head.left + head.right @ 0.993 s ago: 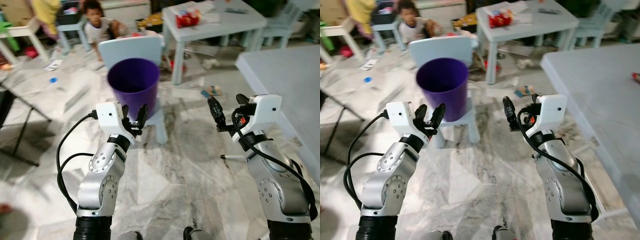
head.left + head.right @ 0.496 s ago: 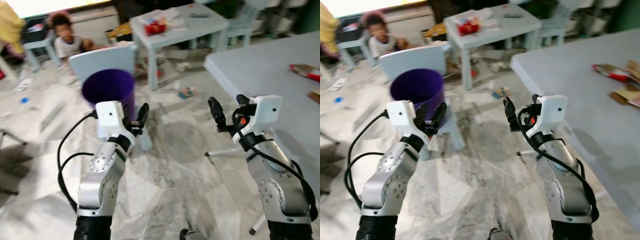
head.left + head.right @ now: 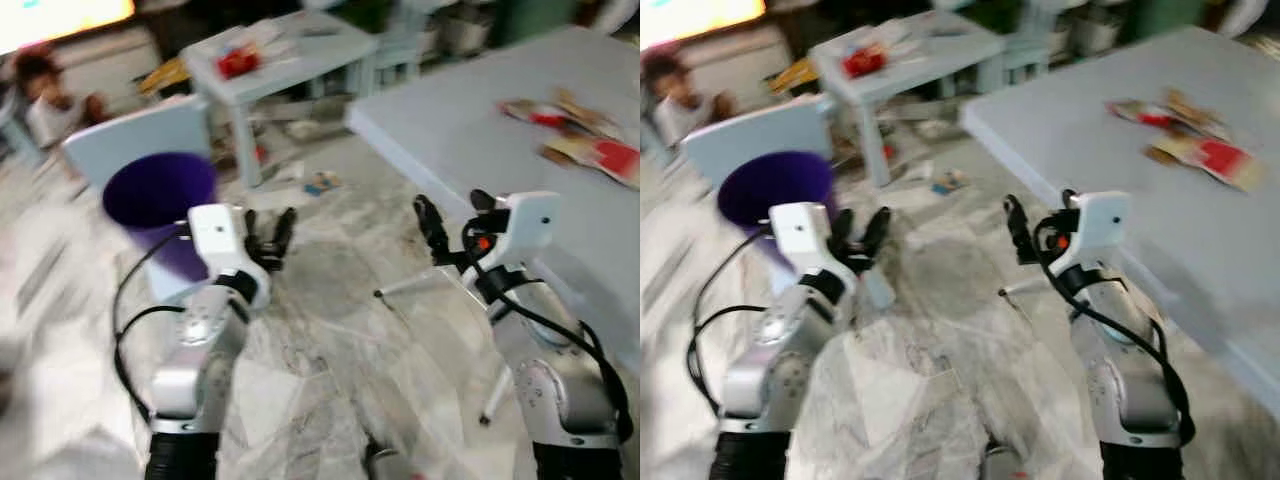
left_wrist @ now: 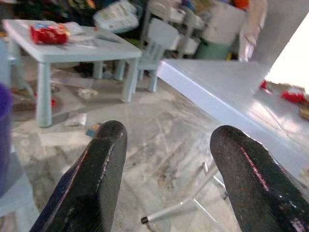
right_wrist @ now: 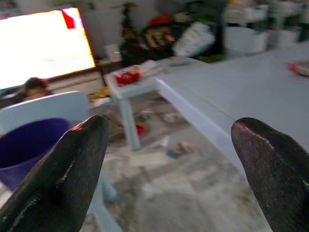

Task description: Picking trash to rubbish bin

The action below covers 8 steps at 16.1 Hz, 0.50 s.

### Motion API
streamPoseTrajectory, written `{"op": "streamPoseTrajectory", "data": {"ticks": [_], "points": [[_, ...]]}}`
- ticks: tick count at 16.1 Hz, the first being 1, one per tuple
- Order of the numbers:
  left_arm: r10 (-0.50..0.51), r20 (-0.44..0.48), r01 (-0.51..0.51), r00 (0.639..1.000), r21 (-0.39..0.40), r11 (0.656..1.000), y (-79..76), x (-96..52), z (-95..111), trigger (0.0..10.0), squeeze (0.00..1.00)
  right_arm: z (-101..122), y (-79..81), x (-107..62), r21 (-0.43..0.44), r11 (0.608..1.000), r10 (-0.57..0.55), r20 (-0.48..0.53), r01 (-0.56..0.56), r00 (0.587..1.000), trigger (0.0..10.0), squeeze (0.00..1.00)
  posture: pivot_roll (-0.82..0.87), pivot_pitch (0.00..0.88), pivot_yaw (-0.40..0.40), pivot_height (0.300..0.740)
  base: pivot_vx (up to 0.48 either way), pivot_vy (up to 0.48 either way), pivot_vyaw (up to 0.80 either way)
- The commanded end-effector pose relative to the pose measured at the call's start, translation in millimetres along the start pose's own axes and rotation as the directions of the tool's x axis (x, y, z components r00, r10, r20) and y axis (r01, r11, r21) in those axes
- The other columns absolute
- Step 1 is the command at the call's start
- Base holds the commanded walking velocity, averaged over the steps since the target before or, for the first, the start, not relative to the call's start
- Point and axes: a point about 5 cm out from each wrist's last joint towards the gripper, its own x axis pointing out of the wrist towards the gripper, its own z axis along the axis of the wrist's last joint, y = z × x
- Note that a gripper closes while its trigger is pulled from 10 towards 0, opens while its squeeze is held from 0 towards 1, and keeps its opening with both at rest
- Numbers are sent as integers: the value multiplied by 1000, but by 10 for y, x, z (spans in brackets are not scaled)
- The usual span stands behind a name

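Note:
The purple rubbish bin [image 3: 158,203] stands on a pale blue child's chair [image 3: 140,135] at the left. Red and tan wrappers [image 3: 575,130] lie on the big grey table [image 3: 470,120] at the right. My left gripper [image 3: 268,233] is raised just right of the bin, open with nothing between its fingers [image 4: 91,183]. My right gripper [image 3: 455,215] is raised beside the big table's near edge, also open and holding nothing; its wrist view shows the bin [image 5: 29,145] and the table [image 5: 231,96] ahead.
A small pale table [image 3: 290,45] with a red packet [image 3: 235,62] stands behind. A person [image 3: 45,95] sits at the far left. Litter [image 3: 322,183] lies on the marble floor, and the big table's white legs [image 3: 420,285] reach down near my right arm.
The camera has swung to the right: the bin and chair slid left in the picture and the big table with wrappers came into view. Both arms hold the same raised pose, fingers open.

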Motion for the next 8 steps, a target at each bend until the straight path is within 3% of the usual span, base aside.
{"op": "streamPoseTrajectory", "data": {"ticks": [1,5,8], "points": [[-25,-6,25,1000,-10,1000,-67,8,-21,10000,0,31,-35,-20,-9,1000,-14,9,14,1000,10000,576,-64,156,41,740,0,0,-800],[-16,-6,16,1000,-18,1000,-61,11,-18,10000,0,32,-41,-24,-8,1000,-16,10,16,1000,10000,576,-65,157,42,740,0,0,-800],[-4,-9,4,1000,-22,1000,-44,15,-18,10000,0,31,-37,-23,-7,1000,-16,10,16,1000,10000,576,-64,158,43,740,0,0,0]]}}
